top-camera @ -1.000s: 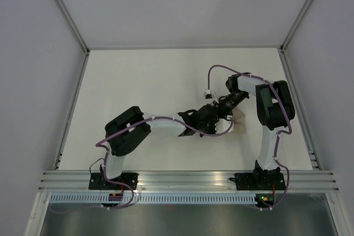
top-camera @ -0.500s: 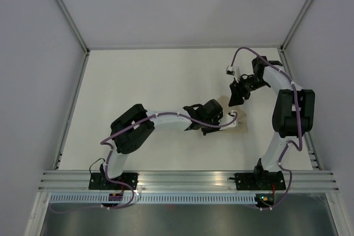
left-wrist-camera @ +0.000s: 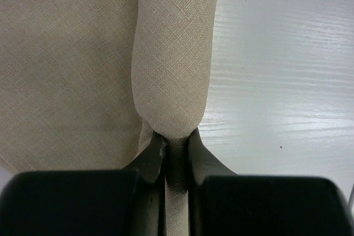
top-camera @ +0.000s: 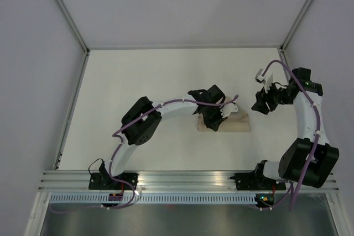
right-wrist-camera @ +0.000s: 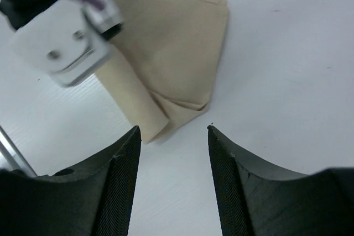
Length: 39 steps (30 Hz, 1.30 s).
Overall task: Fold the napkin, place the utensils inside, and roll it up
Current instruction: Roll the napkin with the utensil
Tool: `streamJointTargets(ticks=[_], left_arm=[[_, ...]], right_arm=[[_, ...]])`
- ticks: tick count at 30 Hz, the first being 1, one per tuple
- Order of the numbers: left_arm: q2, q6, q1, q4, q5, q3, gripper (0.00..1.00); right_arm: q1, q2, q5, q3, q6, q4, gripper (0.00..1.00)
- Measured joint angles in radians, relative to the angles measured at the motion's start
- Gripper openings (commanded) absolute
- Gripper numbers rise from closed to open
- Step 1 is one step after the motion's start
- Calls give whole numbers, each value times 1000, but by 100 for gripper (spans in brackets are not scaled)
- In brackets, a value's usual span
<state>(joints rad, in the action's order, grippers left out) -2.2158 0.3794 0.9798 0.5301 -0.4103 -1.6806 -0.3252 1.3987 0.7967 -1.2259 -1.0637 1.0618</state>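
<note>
Though folded and partly rolled, seems unfinished: grips napkin (left-wrist-camera: 174, 53) roll with left end effector (left-wrist-camera: 176, 139), holds right end effector (right-wrist-camera: 174, 129) wide, empty; cannot see utensils, must roll flat rest

— What colour is the napkin (left-wrist-camera: 171, 53) showing?
— It's showing plain beige-tan, finely woven, unpatterned. Beside the napkin the bench (left-wrist-camera: 287, 81) is gleaming white, and the left gripper (left-wrist-camera: 176, 143) is looking black.
</note>
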Motion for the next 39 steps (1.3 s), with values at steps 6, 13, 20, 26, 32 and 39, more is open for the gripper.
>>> streamJointTargets(ticks=[6, 13, 20, 26, 32, 39], left_arm=[[-61, -44, -60, 73, -158, -82, 2], [-121, -84, -110, 146, -308, -150, 2], [-193, -119, -123, 264, -387, -252, 2], [-233, -140, -123, 343, -415, -312, 2], [-255, -151, -123, 390, -430, -346, 3], [-263, -160, -123, 408, -437, -357, 16]], right_arm=[[26, -199, 0, 187, -117, 38, 60], [337, -415, -108, 405, -85, -108, 60], [615, -418, -301, 588, 19, -352, 59], [769, -398, -446, 663, 84, -532, 59], [888, -332, -544, 702, 123, -665, 56], [924, -270, -613, 755, 142, -765, 52]])
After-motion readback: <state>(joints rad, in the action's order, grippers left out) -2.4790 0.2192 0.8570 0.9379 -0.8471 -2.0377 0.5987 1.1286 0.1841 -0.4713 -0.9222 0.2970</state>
